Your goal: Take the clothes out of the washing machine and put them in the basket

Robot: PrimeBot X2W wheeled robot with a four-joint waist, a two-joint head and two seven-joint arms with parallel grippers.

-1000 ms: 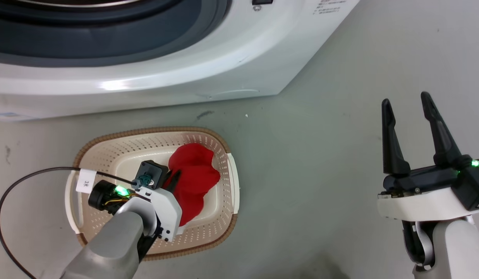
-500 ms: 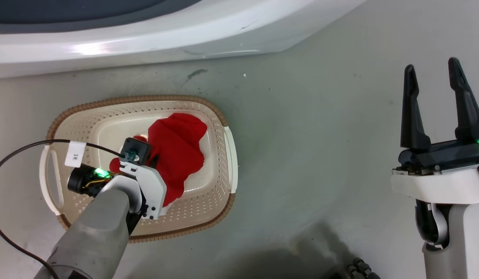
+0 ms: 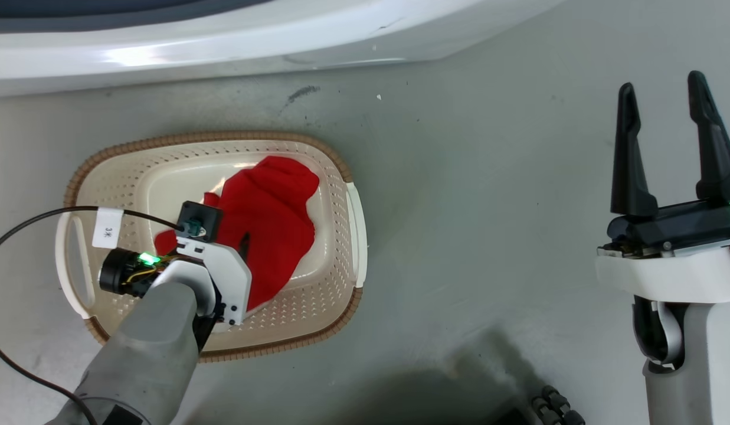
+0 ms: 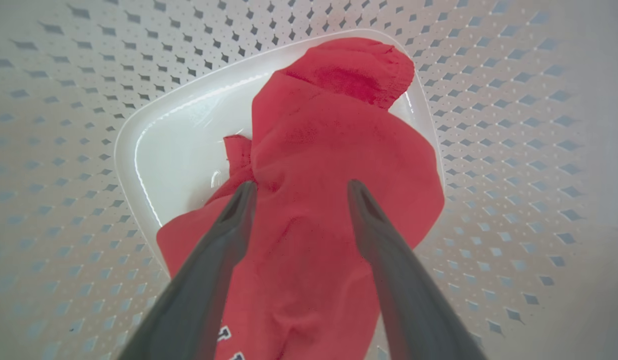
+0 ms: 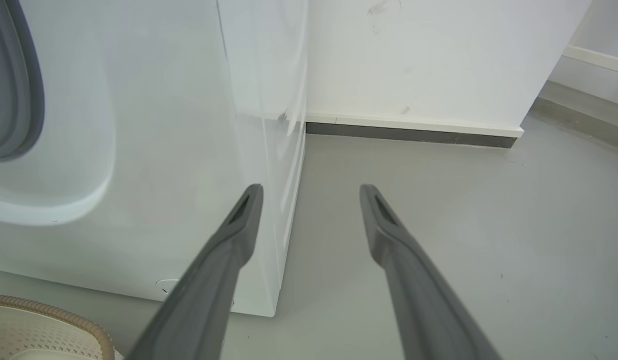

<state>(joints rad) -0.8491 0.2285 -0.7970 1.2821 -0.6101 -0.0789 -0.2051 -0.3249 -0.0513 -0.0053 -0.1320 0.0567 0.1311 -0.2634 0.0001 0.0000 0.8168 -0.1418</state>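
A red jersey [image 3: 276, 200] lies crumpled in the cream basket [image 3: 341, 171] with the brown rim, on the floor in front of the white washing machine [image 3: 223, 41]. My left gripper [image 3: 246, 245] hangs inside the basket, just above the cloth. In the left wrist view that gripper [image 4: 299, 187] is open, its two fingers spread over the red jersey [image 4: 328, 150] and the perforated basket wall [image 4: 64, 125]. Over bare floor to the right, my right gripper [image 3: 660, 85] is open and holds nothing. In the right wrist view it [image 5: 311, 190] points at the corner of the washing machine [image 5: 164, 150].
Grey floor [image 3: 488, 206] surrounds the basket. A black cable with a white label [image 3: 107, 229] loops off my left wrist. A white wall with a dark skirting [image 5: 408, 132] stands behind the machine. The basket rim [image 5: 49, 307] shows at the lower left of the right wrist view.
The head camera has tilted down, so the machine slid up the picture. The jersey has spread and settled lower in the basket. My right gripper stays open.
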